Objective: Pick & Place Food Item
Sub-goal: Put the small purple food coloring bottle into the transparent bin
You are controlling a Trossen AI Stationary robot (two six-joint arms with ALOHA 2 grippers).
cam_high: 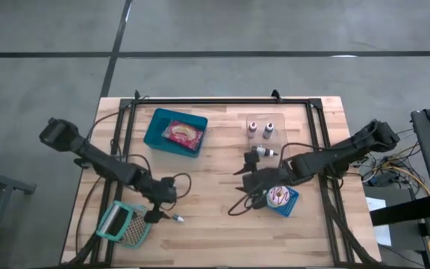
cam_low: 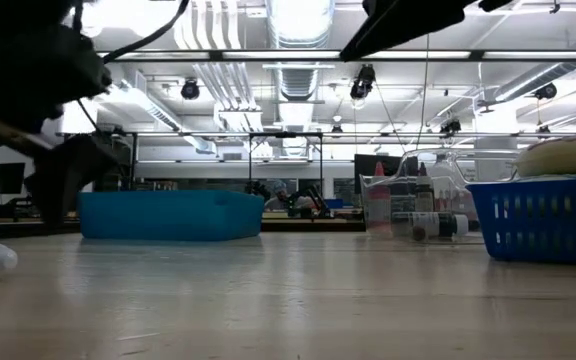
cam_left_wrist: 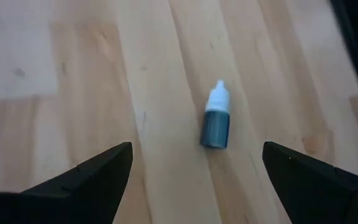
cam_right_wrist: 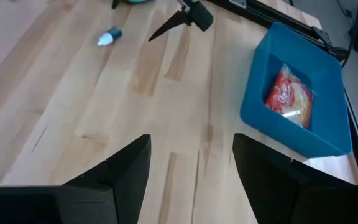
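Left end effector (cam_high: 167, 211) open over small dropper bottle (cam_left_wrist: 217, 119); right end effector (cam_high: 246, 187) open, empty, beside blue basket (cam_high: 284, 199).

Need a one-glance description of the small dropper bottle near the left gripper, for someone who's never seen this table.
Start at the wooden table and find its near-left corner, where a teal grid basket sits. Just right of it, below the open left gripper, a small dropper bottle lies on its side on bare wood. Unlike the other little bottles standing in the clear tray at the back, it is alone, with a dark teal body and white tip.

Two dark jointed arms trail black cables, jaws tapering to points.
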